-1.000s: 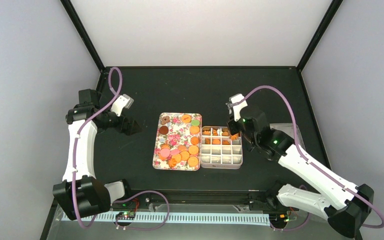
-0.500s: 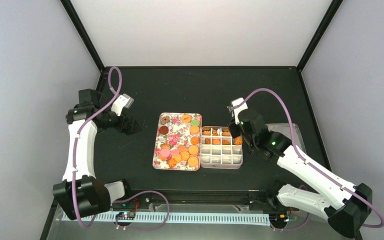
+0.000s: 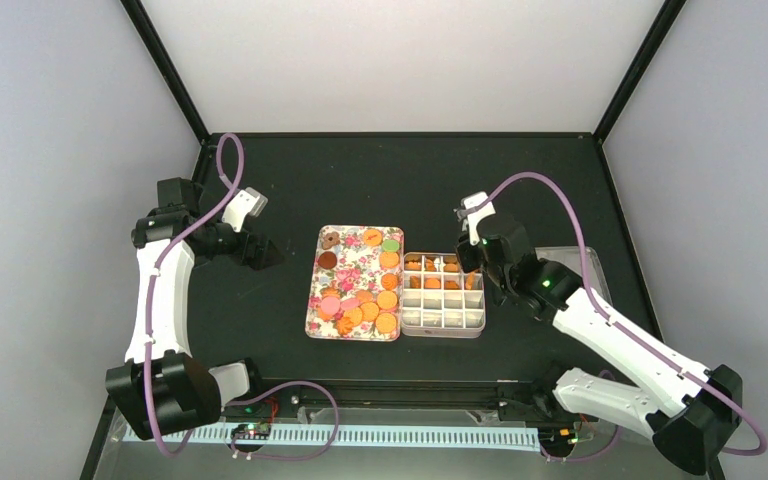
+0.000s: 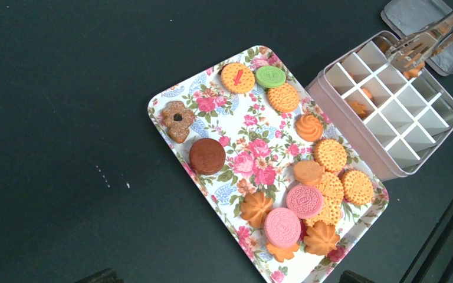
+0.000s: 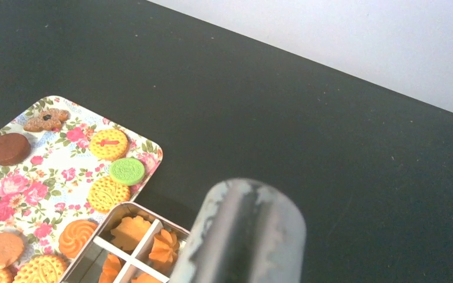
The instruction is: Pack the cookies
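Cookies (image 4: 307, 200) are lying mostly on the flowered tray (image 4: 253, 147) in the middle of the counter (image 3: 380, 180), crowding its near end, with a few spread toward the far end. Several orange ones are sitting in the far compartments of the divided box (image 4: 354, 132) just beside the tray's right edge. The right end effector (image 3: 474, 258) is gripping metal tongs (image 4: 424, 41) and holding their tips over the box's far right corner, where an orange cookie is showing right beside them. The left end effector (image 3: 262, 253) is hanging wide open left of the tray, well apart from it.
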{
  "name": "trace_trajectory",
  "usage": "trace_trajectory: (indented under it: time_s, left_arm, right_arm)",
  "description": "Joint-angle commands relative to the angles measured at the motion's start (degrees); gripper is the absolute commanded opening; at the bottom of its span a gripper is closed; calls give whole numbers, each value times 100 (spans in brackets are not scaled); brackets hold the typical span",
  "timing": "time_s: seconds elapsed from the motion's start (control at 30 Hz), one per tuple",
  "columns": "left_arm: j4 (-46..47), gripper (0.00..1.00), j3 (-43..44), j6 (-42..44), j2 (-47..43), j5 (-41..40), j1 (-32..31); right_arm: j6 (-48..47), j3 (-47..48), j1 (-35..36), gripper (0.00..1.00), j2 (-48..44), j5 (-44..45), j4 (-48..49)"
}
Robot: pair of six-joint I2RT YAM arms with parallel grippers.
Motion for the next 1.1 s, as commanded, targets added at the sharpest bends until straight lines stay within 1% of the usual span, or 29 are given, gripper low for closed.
trace_trajectory:
  time_s: [0.0,0.27,0.37,0.5,0.8,0.97,1.07]
  left_arm:
    - [-34,99,187,135,51,138,25]
    - [-13,99,196,101,78,177,25]
    - [-32,99,189,117,70,158,27]
    - [-16,99,178,124,83,160,27]
    - [-14,99,213,117,101,169,31]
    - [-13,99,204,118,109,178,30]
    - [-21,99,210,140,116,202,29]
  right_arm:
    - [-44,281,-62,34,-18,-36,174]
    - [-79,316,-135,29,-56,-23,101]
    - [-114,308,-144,26,-42,9,90]
    - [-154,302,-144,19,-42,113,32]
    - [-146,173,-196,16,-152,138,19]
    - [-118,157,-219,9,-97,133,-49]
    - [-99,91,-219,7,-148,127,-59]
